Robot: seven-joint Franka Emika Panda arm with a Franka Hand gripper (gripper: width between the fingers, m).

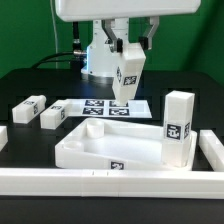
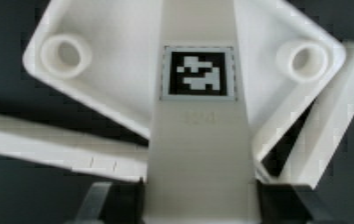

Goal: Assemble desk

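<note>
The claw [image 1: 131, 50] is clamped on a leg block [image 1: 128, 78] hanging beneath it; the desk top [image 1: 72, 150] lies lower still under the claw, two corner holes [image 2: 307, 62] showing; a tilted leg block could miss its hole, jam, or twist in the grip.

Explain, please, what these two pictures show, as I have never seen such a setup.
A robot arm is building a small white desk. One picture comes from a camera off the arm; the other from a camera on its wrist, looking past the gripper. The gripper is shut on a held leg block, over the tray-like desk top. An upright leg block stands at the top's end on the exterior view's right; two more lie on the black table, an inner block and an outer block. The marker board is no furniture part.
</note>
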